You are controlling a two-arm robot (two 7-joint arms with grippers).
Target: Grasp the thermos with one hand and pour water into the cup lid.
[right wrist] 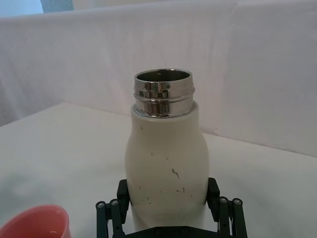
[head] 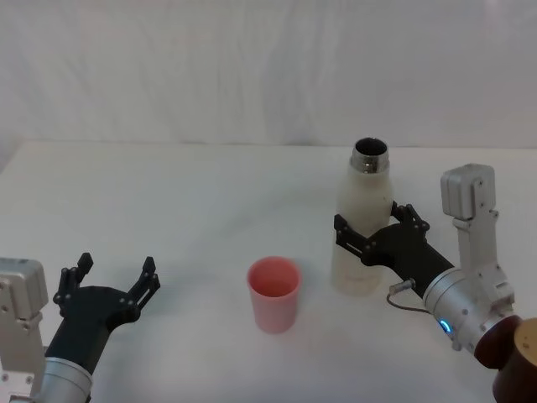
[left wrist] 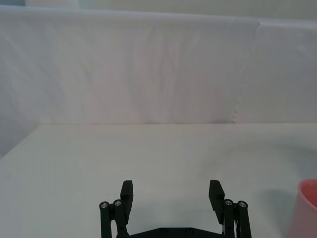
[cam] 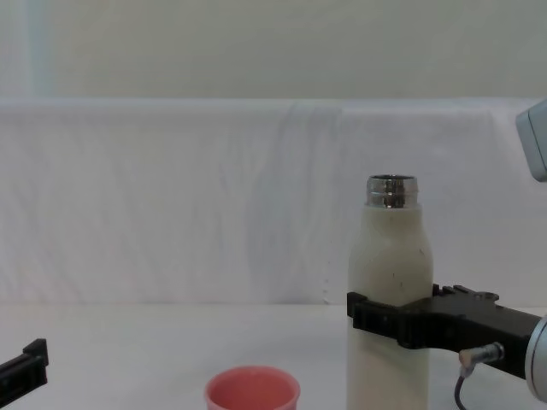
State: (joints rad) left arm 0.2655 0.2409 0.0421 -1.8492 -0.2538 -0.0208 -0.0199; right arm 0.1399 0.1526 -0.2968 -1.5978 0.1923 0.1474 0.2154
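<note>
The right gripper (head: 373,228) is clamped around the lower body of the thermos (head: 362,220), which stands upright and uncapped on the white table (head: 168,201). The pink cup lid (head: 273,293) sits just to its left, mouth up, and the left gripper (head: 113,277) hovers low at the near left with fingers spread apart

The head camera looks down on the desk (head: 168,193); the chest camera looks level across it; both share the thermos (head: 362,222).

White table (head: 168,193) – thermos (head: 362,220) upright, cup lid (head: 273,293) near, apart
</note>
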